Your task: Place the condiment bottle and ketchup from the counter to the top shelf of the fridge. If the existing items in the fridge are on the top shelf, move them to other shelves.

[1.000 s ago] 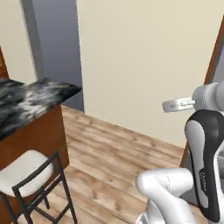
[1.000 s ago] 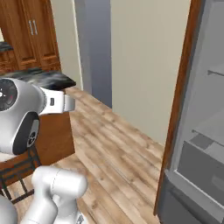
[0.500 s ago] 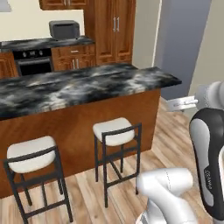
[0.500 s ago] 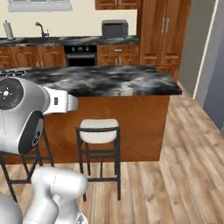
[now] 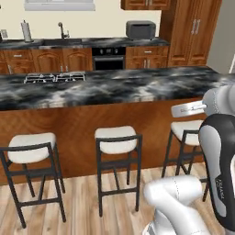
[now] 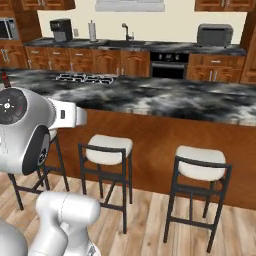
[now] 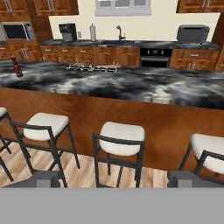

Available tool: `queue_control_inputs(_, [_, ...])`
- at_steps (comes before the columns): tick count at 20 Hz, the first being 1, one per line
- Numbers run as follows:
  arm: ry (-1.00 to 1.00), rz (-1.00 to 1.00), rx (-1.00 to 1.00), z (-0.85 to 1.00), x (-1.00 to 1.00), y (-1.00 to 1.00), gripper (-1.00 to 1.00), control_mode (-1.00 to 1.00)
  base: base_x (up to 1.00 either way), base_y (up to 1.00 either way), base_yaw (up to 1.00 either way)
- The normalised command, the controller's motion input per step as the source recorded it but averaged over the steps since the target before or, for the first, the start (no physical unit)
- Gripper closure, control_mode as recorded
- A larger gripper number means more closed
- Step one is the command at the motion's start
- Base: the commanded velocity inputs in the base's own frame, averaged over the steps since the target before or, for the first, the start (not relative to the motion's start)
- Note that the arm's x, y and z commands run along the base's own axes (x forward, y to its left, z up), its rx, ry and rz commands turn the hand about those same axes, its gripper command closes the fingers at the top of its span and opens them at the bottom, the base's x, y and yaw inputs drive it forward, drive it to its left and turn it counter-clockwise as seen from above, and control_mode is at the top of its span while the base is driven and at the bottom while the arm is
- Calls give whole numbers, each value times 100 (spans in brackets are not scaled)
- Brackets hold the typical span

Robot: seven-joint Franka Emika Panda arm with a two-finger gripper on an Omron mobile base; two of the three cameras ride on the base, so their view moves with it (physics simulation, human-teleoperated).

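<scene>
The counter (image 7: 131, 81), black stone with white marbling on a reddish wood base, runs across all three views (image 5: 114, 87) (image 6: 165, 97). One small red bottle (image 7: 16, 68) with a dark top stands near its far left end, and it also shows at the left edge of the right base view (image 6: 4, 76). It is too small to tell whether it is the condiment bottle or the ketchup. My gripper (image 7: 117, 180) hangs open and empty well short of the counter, above the stools. The fridge and its top shelf are out of view.
Four white-seated black stools (image 5: 115, 138) (image 5: 28, 148) (image 5: 188, 130) stand along the counter's near side on the wood floor. A cooktop (image 7: 92, 68) is set into the counter. Behind it runs a back worktop with an oven (image 7: 155, 57), a toaster (image 7: 191, 33) and a coffee machine (image 7: 67, 31).
The whole picture has swung from the fridge and wall to the island counter, so the base has turned. The gripper stays open and empty.
</scene>
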Motion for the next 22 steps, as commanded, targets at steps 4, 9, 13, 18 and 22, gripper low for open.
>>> queue_control_inputs(4, [0, 0, 0, 0, 0, 0, -100, 100, 34, 100, 15])
queue_control_inputs(9, [0, 0, 0, 0, 0, 0, -100, 100, 46, 100, 8])
queue_control_inputs(13, [0, 0, 0, 0, 0, 0, -100, 100, 73, 100, 1])
queue_control_inputs(18, [0, 0, 0, 0, 0, 0, -100, 100, 100, 100, 0])
queue_control_inputs(22, [0, 0, 0, 0, 0, 0, -100, 100, 100, 100, 0])
